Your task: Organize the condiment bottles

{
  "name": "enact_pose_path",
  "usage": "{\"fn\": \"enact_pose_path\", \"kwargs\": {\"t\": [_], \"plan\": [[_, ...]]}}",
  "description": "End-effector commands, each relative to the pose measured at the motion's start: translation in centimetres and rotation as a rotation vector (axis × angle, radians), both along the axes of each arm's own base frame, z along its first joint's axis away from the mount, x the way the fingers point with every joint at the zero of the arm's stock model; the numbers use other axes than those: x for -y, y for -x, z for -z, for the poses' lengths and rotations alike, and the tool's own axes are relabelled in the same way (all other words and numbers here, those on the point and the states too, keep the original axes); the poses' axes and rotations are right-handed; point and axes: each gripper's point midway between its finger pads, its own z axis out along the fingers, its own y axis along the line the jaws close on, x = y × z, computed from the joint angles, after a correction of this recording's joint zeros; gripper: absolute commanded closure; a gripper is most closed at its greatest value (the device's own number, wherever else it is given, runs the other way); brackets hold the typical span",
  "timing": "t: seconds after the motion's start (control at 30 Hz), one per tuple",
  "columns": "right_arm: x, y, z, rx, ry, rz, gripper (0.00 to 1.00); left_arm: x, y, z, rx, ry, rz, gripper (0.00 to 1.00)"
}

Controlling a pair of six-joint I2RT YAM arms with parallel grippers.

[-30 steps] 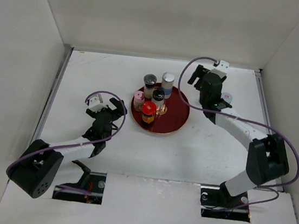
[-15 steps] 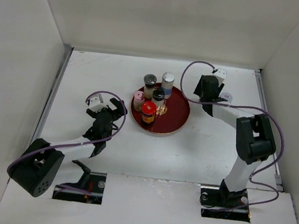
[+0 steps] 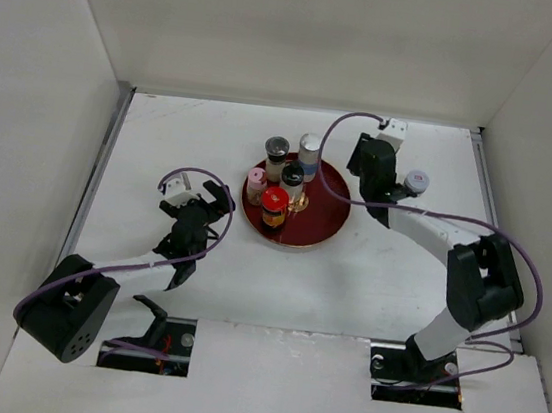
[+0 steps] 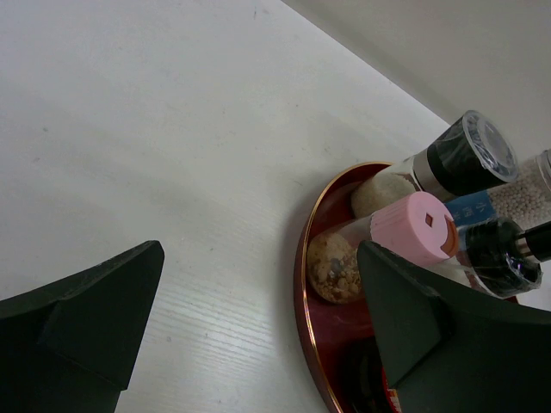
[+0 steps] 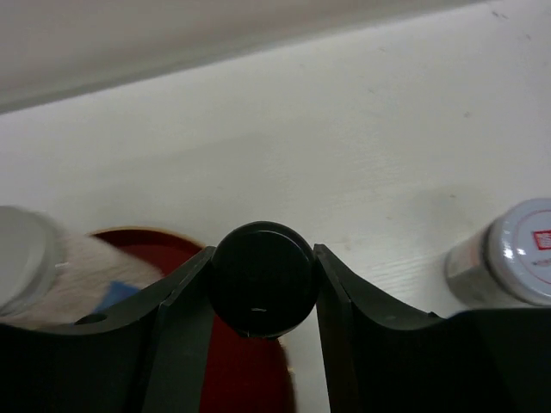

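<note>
Right pincer [image 5: 262, 258]: we see it pinching a black round cap [image 5: 262, 292], one finger pressed on each side.
Beneath it: the red plate [image 5: 250, 383], near its rim, with the white surface [image 5: 387, 129] beyond.
To its right: a silver-capped jar [image 5: 504, 254] stands on the surface, off the plate.
To its left: a white-capped bottle [image 5: 21, 258], blurred, at the plate's far edge.
Left pincer [image 4: 250, 331]: spread wide, we find nothing between its fingers. It sits just beside the plate's left rim.
On the plate: pink-capped bottle [image 3: 256, 177], red-capped jar [image 3: 275, 198], dark-grey-capped bottle [image 3: 276, 147] and black narrow bottle [image 3: 293, 174], upright, close together.
</note>
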Motion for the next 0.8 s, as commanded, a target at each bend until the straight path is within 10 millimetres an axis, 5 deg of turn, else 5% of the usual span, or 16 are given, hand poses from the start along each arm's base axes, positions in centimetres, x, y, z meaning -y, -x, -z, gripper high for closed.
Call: {"fn": "enact_pose_path", "kwargs": {"t": [0.0,0.3,0.63,0.77], "plan": [[-4.0,0.6,-4.7,0.129,-0.056,-0.105,0.61,0.7,-1.0,-2.9,0.082,0.052,0.007,0.02],[-9.4,-0.8,-1.6,0.066,-0.060,-0.213,0.60,0.7,-0.9,-3.0,0.085,0.053,0.005,0.02],[-9.7,-1.0,3.3,-0.028,-0.027,-0.208,0.55,0.6,-0.9,-3.0,0.084,0.052,0.004,0.02],[-9.6,-0.9,3.8,-0.038,-0.023,-0.210,0.44,0.6,-0.9,-3.0,0.084,0.052,0.004,0.02]]}}
